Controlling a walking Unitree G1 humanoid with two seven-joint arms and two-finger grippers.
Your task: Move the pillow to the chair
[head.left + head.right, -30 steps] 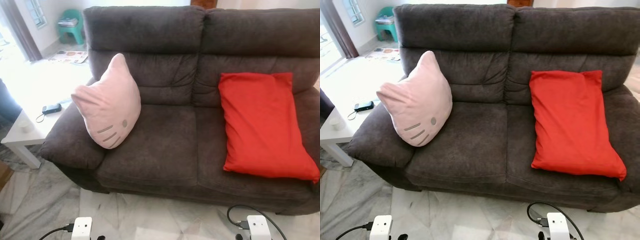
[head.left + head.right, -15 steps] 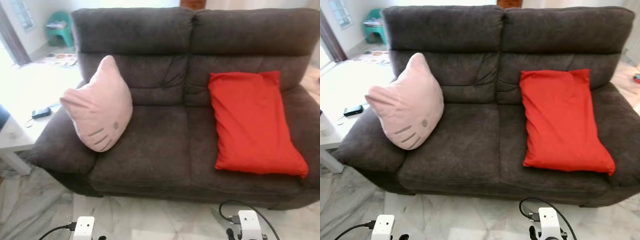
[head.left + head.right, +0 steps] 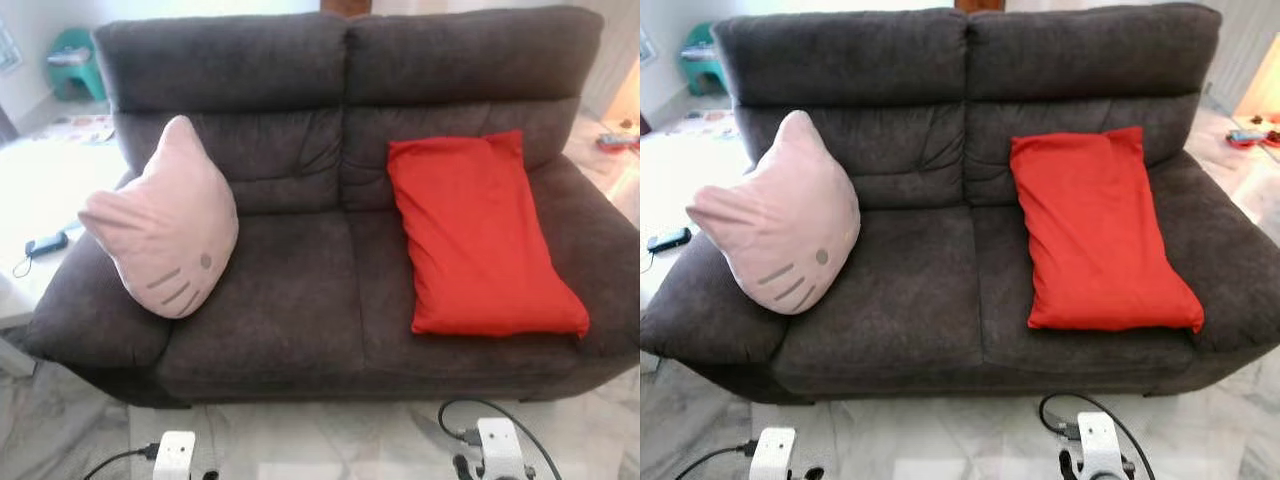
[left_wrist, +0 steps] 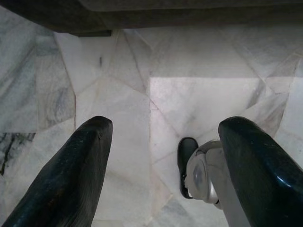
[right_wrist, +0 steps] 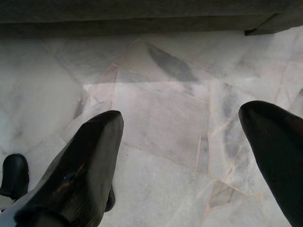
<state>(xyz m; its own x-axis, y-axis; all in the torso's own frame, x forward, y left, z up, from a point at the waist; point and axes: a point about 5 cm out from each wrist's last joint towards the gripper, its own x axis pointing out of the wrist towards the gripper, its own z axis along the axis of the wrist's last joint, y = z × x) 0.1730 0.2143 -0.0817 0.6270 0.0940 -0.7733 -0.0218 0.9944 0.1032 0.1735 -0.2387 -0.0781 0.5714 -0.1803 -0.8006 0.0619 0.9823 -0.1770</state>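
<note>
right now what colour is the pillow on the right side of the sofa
Plain red, clearest in the left eye view.

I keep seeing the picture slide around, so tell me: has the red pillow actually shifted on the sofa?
No. The red pillow lies on the same right-hand seat, leaning against the sofa backrest as before; the camera moved.

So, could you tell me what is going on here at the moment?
The robot stands facing a dark grey fabric sofa. A pink cat-face pillow leans at its left end, and a red rectangular pillow rests on the right seat. Both arms hang low over the marble floor, left tool and right tool open, holding nothing.
</note>
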